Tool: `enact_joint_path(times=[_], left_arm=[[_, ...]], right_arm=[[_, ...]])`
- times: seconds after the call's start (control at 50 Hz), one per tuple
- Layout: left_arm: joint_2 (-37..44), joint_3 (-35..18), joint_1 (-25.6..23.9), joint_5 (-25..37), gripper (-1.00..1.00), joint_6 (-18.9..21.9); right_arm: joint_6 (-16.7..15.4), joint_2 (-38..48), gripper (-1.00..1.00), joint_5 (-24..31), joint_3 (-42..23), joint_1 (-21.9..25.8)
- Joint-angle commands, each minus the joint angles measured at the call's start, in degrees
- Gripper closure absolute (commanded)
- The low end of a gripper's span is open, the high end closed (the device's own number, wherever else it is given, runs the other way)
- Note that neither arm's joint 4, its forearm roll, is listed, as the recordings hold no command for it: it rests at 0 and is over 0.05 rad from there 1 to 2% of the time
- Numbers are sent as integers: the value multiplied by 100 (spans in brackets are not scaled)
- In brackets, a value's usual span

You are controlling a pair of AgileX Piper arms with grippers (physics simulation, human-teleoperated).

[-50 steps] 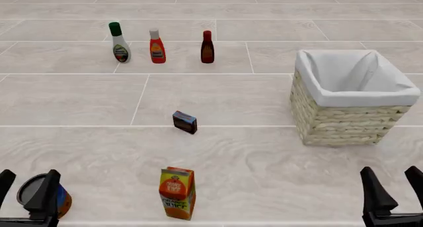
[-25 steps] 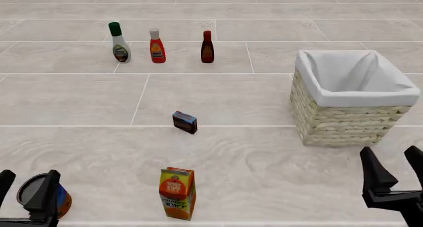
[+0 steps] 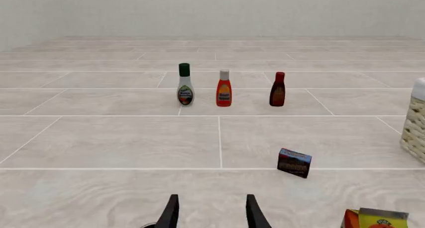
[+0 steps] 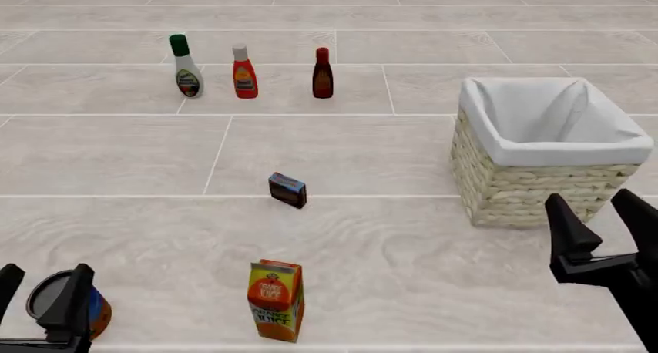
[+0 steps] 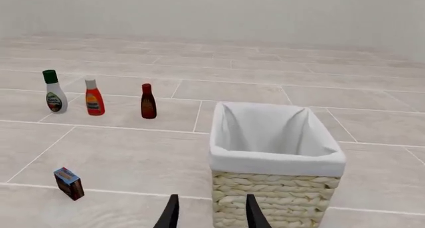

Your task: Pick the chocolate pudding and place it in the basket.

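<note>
Count, front view, left to right: one left gripper [image 4: 39,295] at 7 o'clock, fingers spread and grasping nothing, straddling one tin can [image 4: 64,307] that stands upright; three bottles in a row at 11 o'clock, namely one white bottle with green cap [image 4: 186,67], one orange-red bottle with white cap [image 4: 243,72], one dark red bottle [image 4: 323,74]; one orange juice carton [image 4: 276,300] upright at 6 o'clock; one chocolate pudding [image 4: 288,189] on the table [image 4: 340,149] near centre, well apart from both grippers; one basket [image 4: 545,149] at 3 o'clock, white lining showing; one right gripper [image 4: 605,218] at 4 o'clock, fingers released, nothing between them. Change against the frames from a second and half a second ago: right gripper has risen from the bottom edge and shifted slightly leftward, now overlapping the basket's near lower corner in the front view. Left gripper, pudding, carton, bottles, basket unmoved.
</note>
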Motion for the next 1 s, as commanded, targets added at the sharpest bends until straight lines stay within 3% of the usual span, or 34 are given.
enact_joint_path(times=[0.02,0.36,1.0], left_arm=[[0,0,0,0,-100,0],[0,0,0,0,-100,0],[0,0,0,0,-100,0]], right_arm=[[-16,566,-100,-225,-343,246],[127,1335,-100,-341,-918,586],[354,2741,-100,-49,-2317,1222]])
